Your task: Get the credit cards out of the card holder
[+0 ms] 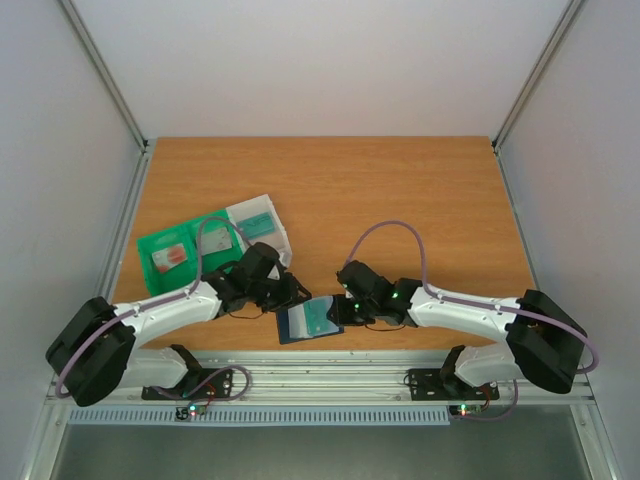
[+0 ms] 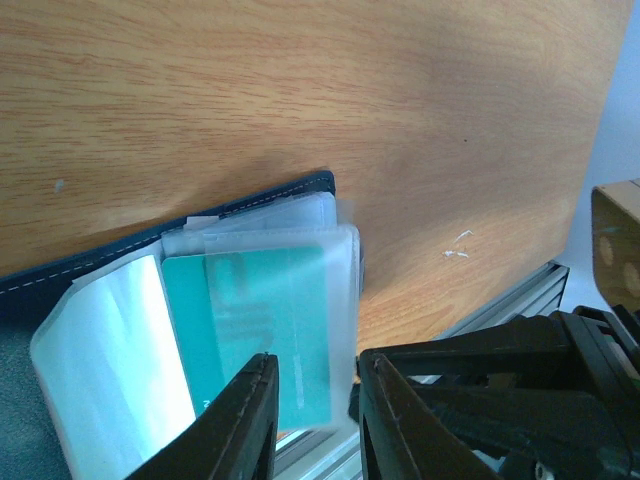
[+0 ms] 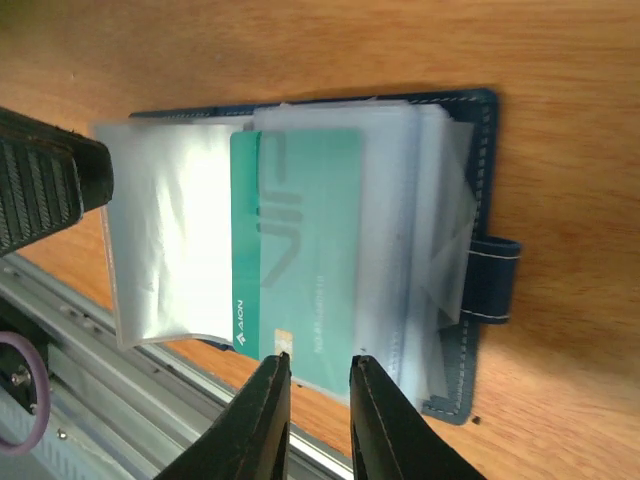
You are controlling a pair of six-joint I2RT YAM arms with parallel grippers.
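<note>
The card holder [image 1: 296,330] lies open near the table's front edge, with a navy cover [image 3: 472,102] [image 2: 285,193] and clear sleeves fanned out. A teal credit card [image 1: 320,316] [image 3: 300,230] [image 2: 255,320] sits in a sleeve. My left gripper [image 1: 291,293] [image 2: 318,365] hovers at the holder's left side, open, with the sleeve's corner showing in the gap. My right gripper [image 1: 336,310] [image 3: 318,358] is at the holder's right side, its jaws narrowly apart and its tips at the card's near edge. Nothing shows clamped between them.
A green bin [image 1: 150,245] at the left holds a pale card with a red mark [image 1: 170,258]. Beside it a white bin [image 1: 280,232] holds a teal card [image 1: 258,225]. A metal rail [image 3: 90,330] runs just beyond the front edge, right by the holder.
</note>
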